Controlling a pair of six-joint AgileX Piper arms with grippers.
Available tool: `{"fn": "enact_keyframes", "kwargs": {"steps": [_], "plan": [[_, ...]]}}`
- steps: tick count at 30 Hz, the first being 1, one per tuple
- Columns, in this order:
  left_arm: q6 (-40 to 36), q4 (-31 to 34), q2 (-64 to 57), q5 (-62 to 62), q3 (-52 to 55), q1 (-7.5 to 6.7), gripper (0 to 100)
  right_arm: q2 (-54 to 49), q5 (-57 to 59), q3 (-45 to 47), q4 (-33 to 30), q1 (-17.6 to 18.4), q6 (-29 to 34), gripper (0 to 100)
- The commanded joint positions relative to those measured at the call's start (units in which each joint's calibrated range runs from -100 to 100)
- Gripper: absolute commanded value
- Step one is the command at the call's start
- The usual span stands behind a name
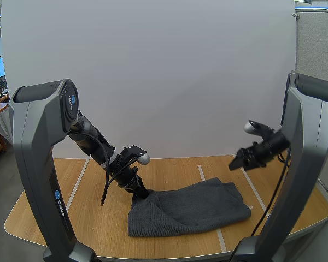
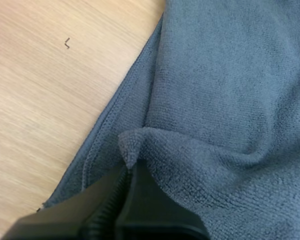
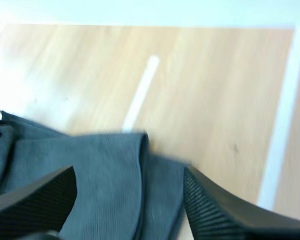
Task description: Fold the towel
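One wooden counter (image 1: 98,229), one grey towel (image 1: 191,210), two end effectors: left grasping, right released.
The towel lies rumpled and partly doubled over toward the counter's near edge, about midway between its side edges. It looks soft, limp and light, with a grippy pile, so it should sag from any pinch; a hemmed corner is probably the best hold. The left end effector (image 2: 129,172) is clenched on a raised fold at the towel's left end. The right end effector (image 1: 238,162) hovers, fingers spread, above its right end.

Right pincer (image 3: 129,175) spread wide above grey towel (image 3: 90,165) on wooden table (image 3: 215,85); white tape strip (image 3: 140,92) beyond.
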Motion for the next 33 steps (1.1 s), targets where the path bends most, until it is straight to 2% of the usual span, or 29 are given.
{"fn": "enact_keyframes", "kwargs": {"steps": [1, 5, 9, 15, 24, 33], "plan": [[-0.65, -0.29, -0.08, 0.21, -0.38, -0.16, 0, 2.54, 1.03, -6.06, 0.37, 5.62, 2.17, 100], [-1.39, -0.14, -0.08, 0.35, -0.38, -0.16, 0, 5.69, 1.03, -8.11, 0.14, 8.62, 2.82, 100], [-1.49, -0.02, -0.08, 0.35, -0.38, -0.16, 0, 9.47, 1.03, -9.41, -0.14, 9.98, 2.82, 100], [-1.68, -0.02, -0.08, 0.35, -0.38, -0.16, 0, 13.89, 1.03, -9.58, -1.47, 10.04, 2.82, 100], [-1.68, -0.02, -0.08, 0.35, -0.38, -0.16, 0, 14.80, -0.41, -10.32, -6.35, 9.89, 2.82, 100], [-1.68, -0.02, -0.08, 0.35, -0.38, -0.16, 0, 14.93, -5.38, -10.44, -6.22, 9.81, 2.27, 100]]}}
